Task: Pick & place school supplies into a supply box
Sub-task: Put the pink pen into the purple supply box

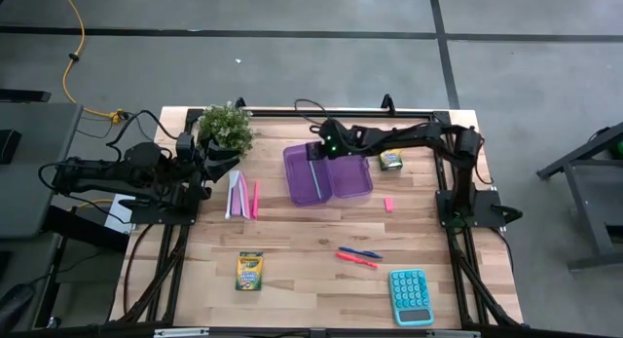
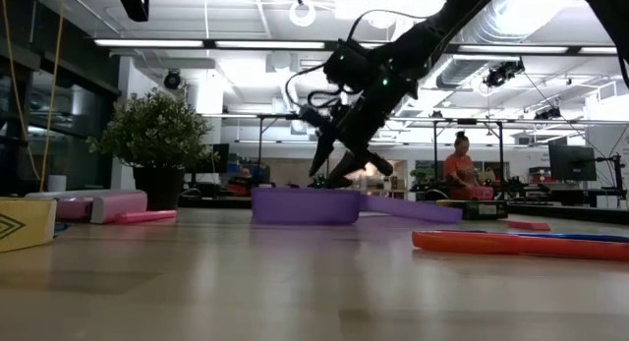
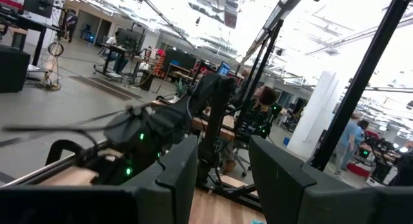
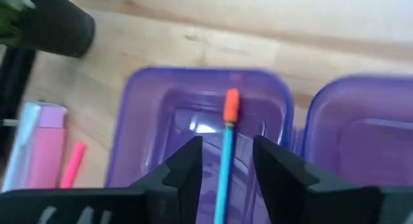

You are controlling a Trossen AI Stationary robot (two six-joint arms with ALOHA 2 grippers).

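Supply box (image 1: 327,174), open at tabletop (image 1: 311,280) centre: one blue pen (image 4: 226,162) entering its left half beneath the right tool (image 4: 226,161), fingers apart; crayon boxes (image 1: 250,272), markers (image 1: 357,257), eraser (image 1: 388,204) outstanding; left tool (image 3: 222,175) parted, idle.

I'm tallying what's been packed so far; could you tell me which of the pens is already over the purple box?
The blue pen with the orange cap, between the right gripper's open fingers above the supply box's left half. The other pens lie on the table nearer the calculator.
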